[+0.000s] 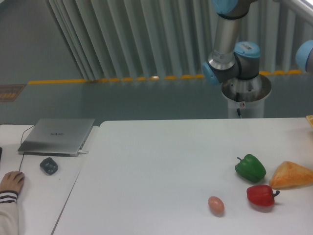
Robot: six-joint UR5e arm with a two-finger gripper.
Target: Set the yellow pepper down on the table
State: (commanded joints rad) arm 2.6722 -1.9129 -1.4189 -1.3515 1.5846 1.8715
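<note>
Far left, bottom corner: a person's hand (11, 182) in a striped cuff, resting on the smaller white desk (29, 215).
On that desk: a closed grey laptop (57, 136); just in front of it, a small dark object (48, 166), kind not discernible.
Centre to right: large white tabletop (161, 166) with rounded corner.
On it, right of centre: a brownish egg (215, 205) near the front edge.
Further right: a green pepper (250, 168); in front of it, a red pepper (261, 195), close but apart.
Right edge: an orange-tan wedge of bread (291, 176), just beside both peppers.
Behind the tabletop: robot arm (230, 54) on its pedestal.
Gripper: out of frame, state cannot be told.
Yellow pepper: not visible.
</note>
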